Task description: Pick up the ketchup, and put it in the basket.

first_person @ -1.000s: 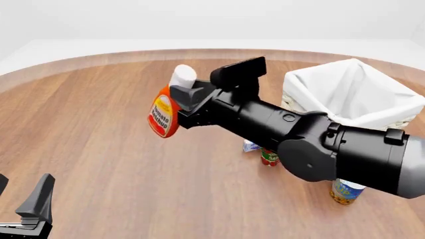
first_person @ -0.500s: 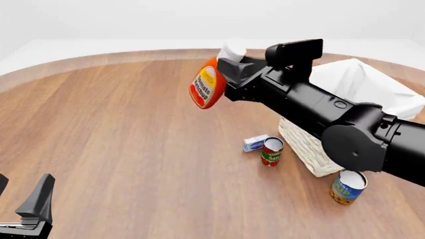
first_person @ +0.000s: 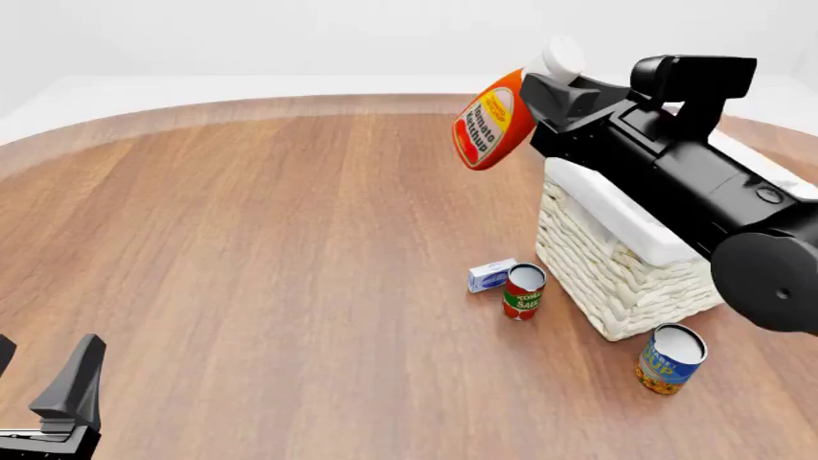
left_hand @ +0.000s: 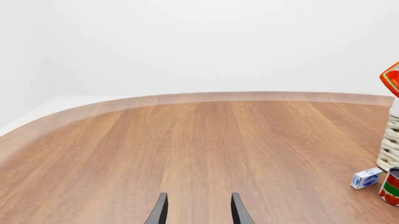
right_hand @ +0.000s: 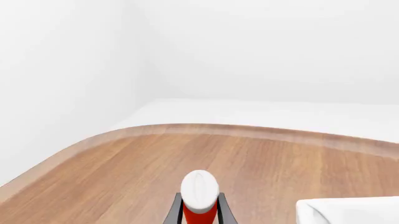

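Note:
The ketchup (first_person: 492,120), a red-orange bottle with a white cap and a yellow label, hangs tilted in the air just left of the basket's far-left corner. My right gripper (first_person: 553,86) is shut on its neck below the cap. In the right wrist view the ketchup (right_hand: 199,207) shows cap-first between the fingers, with a corner of the basket's white liner (right_hand: 349,212) beside it. The basket (first_person: 614,273), cream wicker with a white liner, stands at the right, partly hidden by my right arm. My left gripper (first_person: 52,402) rests open at the near-left edge; the left wrist view shows its fingers (left_hand: 159,212) apart over bare wood.
A red-and-green tomato sauce can (first_person: 523,291) and a small blue-and-white box (first_person: 491,276) stand just left of the basket. A blue-and-orange can (first_person: 669,358) stands in front of it. The round wooden table's far edge (first_person: 256,107) curves behind.
My right arm has carried the ketchup to the right and upward, from over the table's middle to beside the basket. The left gripper has stayed still.

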{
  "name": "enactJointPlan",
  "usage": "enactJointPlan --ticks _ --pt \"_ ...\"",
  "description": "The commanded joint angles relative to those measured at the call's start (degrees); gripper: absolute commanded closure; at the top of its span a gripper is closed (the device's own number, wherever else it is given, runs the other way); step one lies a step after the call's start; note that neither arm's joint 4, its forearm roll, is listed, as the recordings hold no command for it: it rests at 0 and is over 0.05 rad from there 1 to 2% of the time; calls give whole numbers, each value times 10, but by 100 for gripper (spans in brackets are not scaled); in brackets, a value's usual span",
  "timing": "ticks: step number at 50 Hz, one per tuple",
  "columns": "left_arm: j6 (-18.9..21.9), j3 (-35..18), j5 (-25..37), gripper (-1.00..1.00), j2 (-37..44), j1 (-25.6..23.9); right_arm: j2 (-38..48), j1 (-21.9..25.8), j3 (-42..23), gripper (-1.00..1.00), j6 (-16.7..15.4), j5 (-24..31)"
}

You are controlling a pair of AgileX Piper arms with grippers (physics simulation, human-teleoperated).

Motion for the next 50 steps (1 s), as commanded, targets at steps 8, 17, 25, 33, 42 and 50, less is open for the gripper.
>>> enactJointPlan --ticks 8,17,25,33,42,50 --pt "0 0 0 -100 0 0 -62 -77 29 100 11 -3" --pt "0 0 0 -100 0 0 -99 -114 45 100 9 4" --pt "0 0 0 -100 0 0 -127 -130 57 100 16 11" --pt "0 0 0 -100 0 0 -165 -163 74 100 20 27" --pt "0 0 0 -100 0 0 -191 -200 89 100 24 41" --pt "0 0 0 -100 0 0 -201 -242 100 100 14 49"
